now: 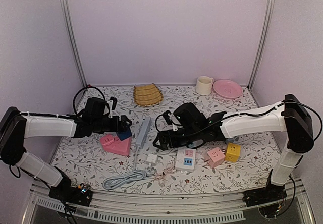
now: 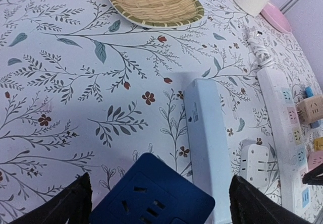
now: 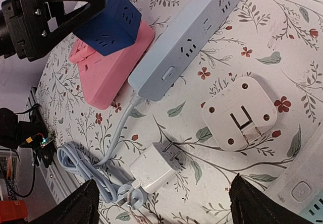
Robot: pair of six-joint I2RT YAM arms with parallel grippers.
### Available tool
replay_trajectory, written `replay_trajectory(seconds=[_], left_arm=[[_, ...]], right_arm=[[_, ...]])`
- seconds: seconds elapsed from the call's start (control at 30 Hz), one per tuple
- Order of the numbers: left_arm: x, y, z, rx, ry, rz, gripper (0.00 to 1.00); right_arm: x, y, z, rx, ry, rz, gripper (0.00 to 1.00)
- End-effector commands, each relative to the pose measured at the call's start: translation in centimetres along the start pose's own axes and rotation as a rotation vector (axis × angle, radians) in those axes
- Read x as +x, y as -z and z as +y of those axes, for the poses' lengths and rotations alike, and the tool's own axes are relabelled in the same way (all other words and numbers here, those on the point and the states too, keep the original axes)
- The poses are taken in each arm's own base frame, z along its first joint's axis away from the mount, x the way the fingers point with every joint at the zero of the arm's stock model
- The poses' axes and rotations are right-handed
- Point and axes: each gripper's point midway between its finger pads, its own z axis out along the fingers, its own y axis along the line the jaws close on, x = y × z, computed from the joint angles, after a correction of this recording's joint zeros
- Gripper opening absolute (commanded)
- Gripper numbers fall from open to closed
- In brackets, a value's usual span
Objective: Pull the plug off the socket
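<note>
Socket, a long white rectangular plastic power strip with a row of pastel outlet panels [image 2: 285, 133], looked like a stiff hollow shell: fairly light, glossy and probably slippery. Judged it would slide or lift off the floral table cover [image 2: 75, 82] if the plug were yanked with nothing pinning it. Best hold, as a guess: one gripper pinching across the narrow width or pressing on a bare white stretch between panels, the other on the plug body's flat sides, pulling straight out along the pins with no twist. Not fragile, though levered pins could bend.

It lay flat at front centre of the table, mostly under the right arm's wrist in the top view. Its near end stuck out, showing a pink and a blue panel. A small pink cube adapter [image 1: 216, 157] sat just beside that end, with a yellow cube adapter [image 1: 232, 152] next along. A slim grey-blue power strip [image 2: 207, 133] ran roughly parallel on its left, and a white square adapter [image 3: 239, 115] lay pins-up between them. Panels ran blue, pink, yellow, green-blue, with a white cable at the far end. Could not tell which plug was seated; the arm hid that stretch.

Left gripper [image 2: 160, 178] was spread wide over a dark blue cube socket block [image 2: 151, 204], not clamped on it. Right gripper [image 3: 164, 181] was spread wide too, holding nothing, hovering above a small white charger [image 3: 151, 171]
</note>
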Motion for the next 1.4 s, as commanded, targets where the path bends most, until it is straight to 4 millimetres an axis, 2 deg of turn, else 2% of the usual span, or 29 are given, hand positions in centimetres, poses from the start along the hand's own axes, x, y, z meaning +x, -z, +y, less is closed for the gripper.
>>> replay_trajectory(seconds=[0.0, 0.4, 0.6, 0.7, 0.87, 1.03, 1.17, 1.23, 1.3, 1.37], left_arm=[[-0.2, 0.1, -1.8, 0.093, -0.042, 0.01, 0.93], [3.4, 0.3, -2.0, 0.057, -0.078, 0.106, 0.85], [4.6, 0.0, -2.4, 0.051, -0.103, 0.138, 0.94], [4.9, -0.1, -2.5, 0.049, -0.113, 0.144, 0.93], [4.9, -0.7, -1.3, -0.024, -0.111, 0.158, 0.8], [3.8, -1.1, -0.3, -0.111, -0.088, 0.137, 0.61], [2.1, -1.3, 0.5, -0.199, 0.011, 0.099, 0.4], [1.5, -1.6, 0.5, -0.216, 0.065, 0.085, 0.36], [0.7, -1.8, 0.3, -0.228, 0.101, 0.064, 0.39], [0.1, -2.1, 0.0, -0.229, 0.116, 0.05, 0.61]], right_arm=[[-0.6, 0.9, -0.2, 0.005, 0.002, -0.029, 0.91], [-0.5, 0.5, -0.2, -0.003, 0.003, -0.023, 0.91], [-0.4, 0.3, -0.3, -0.001, 0.001, -0.018, 0.91], [-0.3, 0.2, -0.4, 0.0, -0.002, -0.017, 0.91], [-0.3, 0.1, -0.5, 0.001, 0.0, -0.015, 0.91], [-0.2, 0.0, -0.6, 0.003, -0.002, -0.012, 0.91], [-0.2, 0.0, -0.6, 0.002, -0.003, -0.013, 0.91], [-0.3, -0.1, -0.5, -0.001, -0.001, -0.013, 0.91], [-0.3, -0.1, -0.4, -0.004, -0.001, -0.013, 0.91], [-0.4, -0.1, -0.3, -0.005, -0.002, -0.015, 0.91]])
